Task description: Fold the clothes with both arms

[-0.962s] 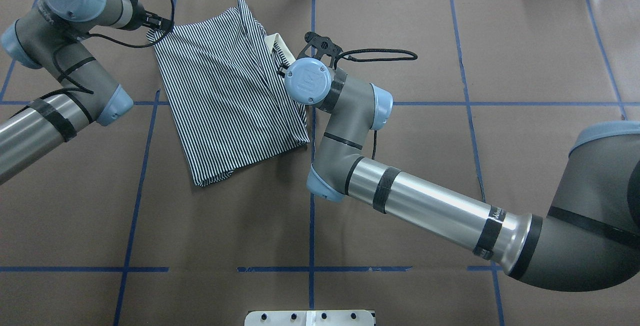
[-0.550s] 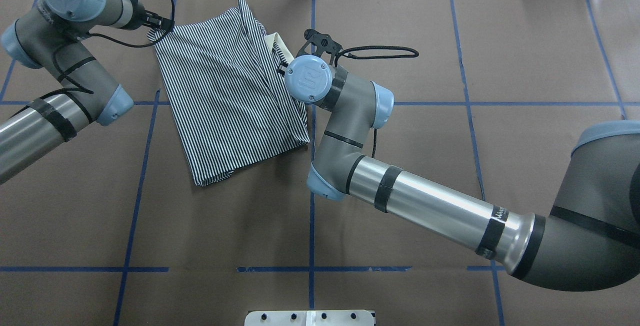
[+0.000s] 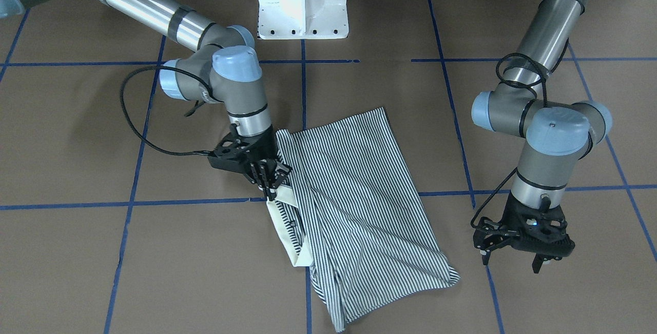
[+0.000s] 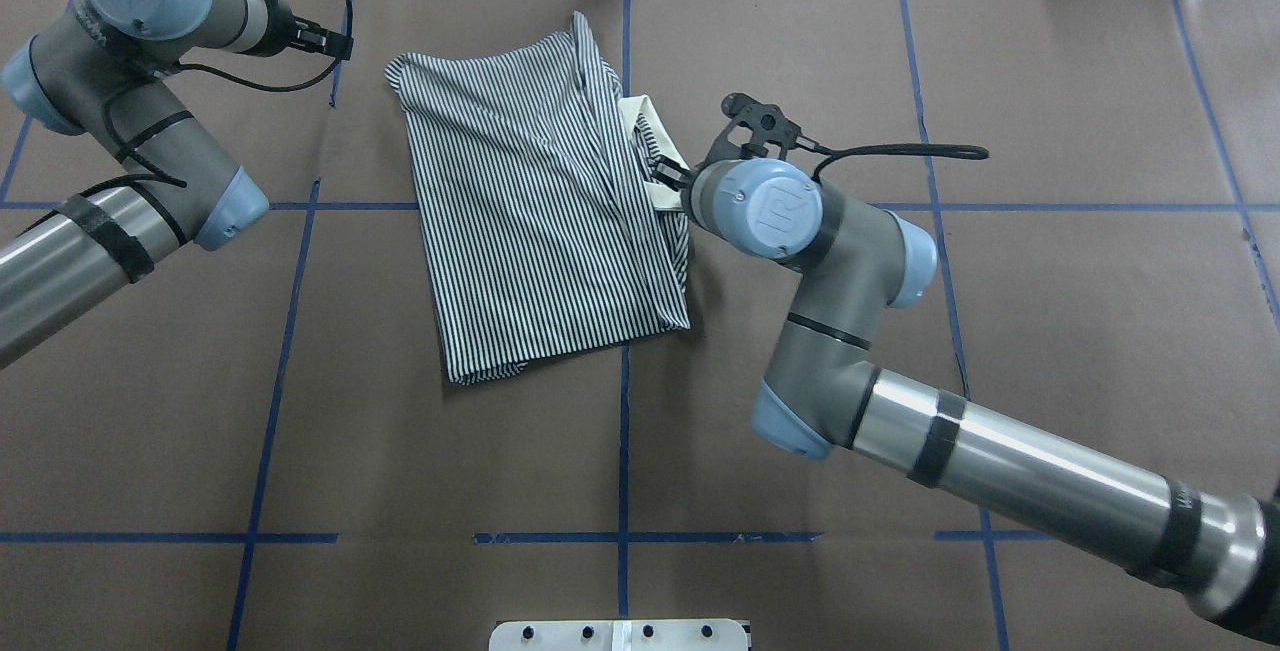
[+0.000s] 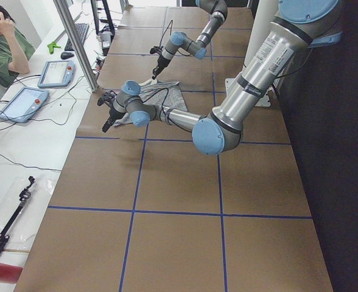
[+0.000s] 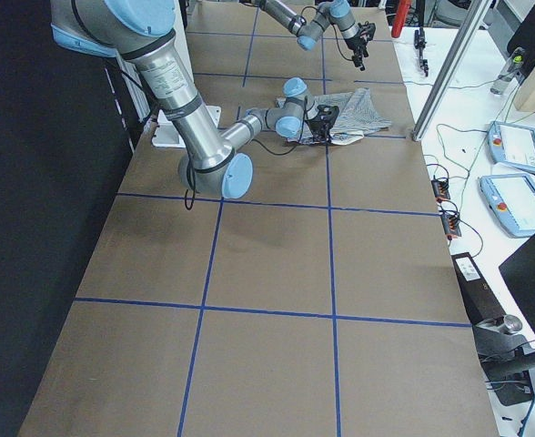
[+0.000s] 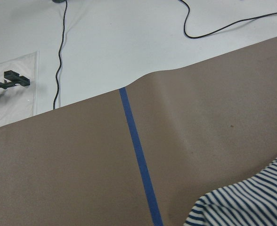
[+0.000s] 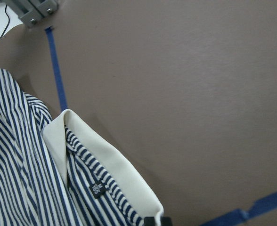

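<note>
While the table (image 4: 1000, 331) carries the half-folded polo shirt (image 4: 530, 221) at its far middle, the left gripper (image 3: 511, 262) hangs spread and empty near it. The right gripper (image 3: 269, 182) seems pinched on the collar (image 3: 287, 231). The next move probably calls for the right gripper to let go and grasp again.

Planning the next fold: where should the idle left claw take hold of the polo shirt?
Probably pinch the corner of the polo shirt nearest the open left claw, coming from that outer side: it sticks out at the edge, unobstructed. The right claw holds the collar.
</note>
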Controlling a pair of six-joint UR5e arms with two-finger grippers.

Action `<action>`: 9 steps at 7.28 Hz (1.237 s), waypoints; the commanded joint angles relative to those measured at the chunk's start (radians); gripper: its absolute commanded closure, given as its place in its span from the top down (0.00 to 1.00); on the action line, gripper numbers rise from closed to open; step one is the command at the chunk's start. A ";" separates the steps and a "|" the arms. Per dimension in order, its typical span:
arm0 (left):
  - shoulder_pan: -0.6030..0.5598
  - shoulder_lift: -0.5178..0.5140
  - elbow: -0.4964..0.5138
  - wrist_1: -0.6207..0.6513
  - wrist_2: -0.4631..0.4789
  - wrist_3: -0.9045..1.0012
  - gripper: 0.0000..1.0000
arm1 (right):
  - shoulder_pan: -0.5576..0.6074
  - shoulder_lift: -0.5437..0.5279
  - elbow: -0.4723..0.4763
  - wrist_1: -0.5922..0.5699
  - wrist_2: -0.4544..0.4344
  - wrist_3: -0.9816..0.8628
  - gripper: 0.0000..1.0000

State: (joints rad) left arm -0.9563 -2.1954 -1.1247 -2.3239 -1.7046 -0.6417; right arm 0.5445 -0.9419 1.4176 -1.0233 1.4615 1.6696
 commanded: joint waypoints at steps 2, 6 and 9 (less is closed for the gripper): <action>0.002 0.000 -0.009 0.001 -0.001 -0.003 1.00 | -0.084 -0.233 0.242 -0.003 -0.073 -0.001 0.00; 0.004 -0.001 -0.009 -0.003 -0.001 -0.004 1.00 | -0.112 -0.259 0.259 -0.012 -0.098 -0.002 0.99; 0.004 0.000 -0.017 -0.005 -0.001 -0.004 1.00 | -0.126 -0.220 0.485 -0.371 -0.067 -0.114 1.00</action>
State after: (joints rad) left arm -0.9527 -2.1963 -1.1368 -2.3275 -1.7058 -0.6457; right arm 0.4297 -1.1833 1.8010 -1.2124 1.3842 1.5967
